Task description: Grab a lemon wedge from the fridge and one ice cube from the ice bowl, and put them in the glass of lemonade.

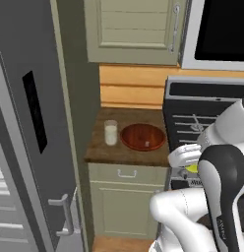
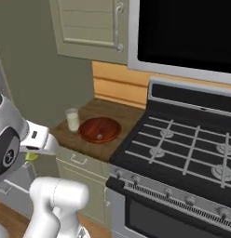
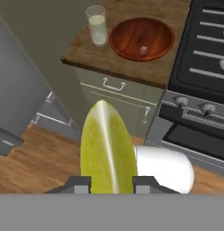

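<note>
You have the lemon wedge [image 3: 107, 149] in the claw [image 3: 111, 185]: in the hand view the two dark fingertips [image 3: 79, 184] stand at both sides of its lower end and press on it, and the wedge rises between them, yellow-green with a pale line along its middle. In the left base view you see only a small yellow piece of the wedge [image 1: 192, 168] under the white hand, above the front edge of the stove [image 1: 205, 118]; in the right base view a bit of it [image 2: 31, 156] shows below the white wrist at the left. The claw is held in the air in front of the beige cabinet [image 3: 118, 101] with the drawer, well apart from the tabletop [image 1: 102, 150]. On this brown tabletop the glass of lemonade [image 1: 110, 132] stands upright with pale liquid inside, and the ice bowl [image 1: 143, 136] sits just beside it, between the glass and the stove. In the bowl you can see one small pale ice cube [image 3: 143, 49]; if there are more, you cannot tell. The fridge [image 1: 30, 123] fills the left side of the left base view, grey, with a black panel [image 1: 35, 111] and a bar handle [image 1: 65, 214] lower down
</note>
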